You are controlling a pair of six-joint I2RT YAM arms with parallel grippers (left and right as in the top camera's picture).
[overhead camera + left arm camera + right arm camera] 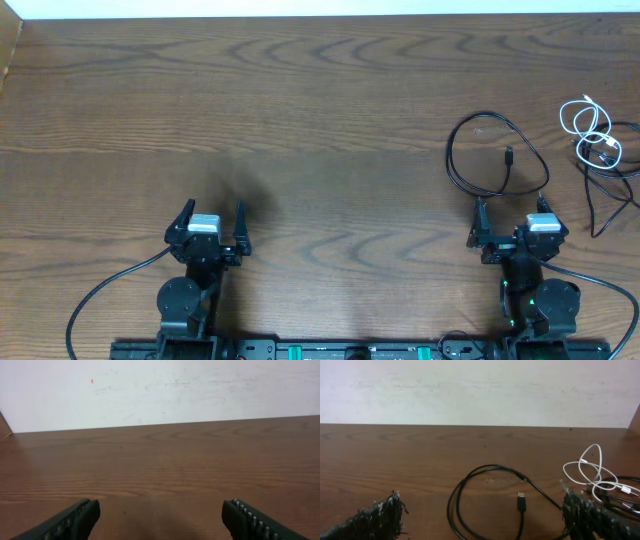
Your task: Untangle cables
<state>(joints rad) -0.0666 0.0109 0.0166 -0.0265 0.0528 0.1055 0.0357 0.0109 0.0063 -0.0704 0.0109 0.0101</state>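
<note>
While right gripper (511, 209) gapes, black cable (521, 504) looped ahead (white cable (597, 135) apart)

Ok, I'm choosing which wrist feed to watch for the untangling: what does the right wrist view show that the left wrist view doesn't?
Only right wrist: a thin black cable in a loose loop with its plug end inside, a coiled thin white cable to its right, and the open right gripper. Only left wrist: the open left gripper over bare wood, no cables. Both: the brown wooden table, the pale wall behind it, and jaws holding nothing.
</note>
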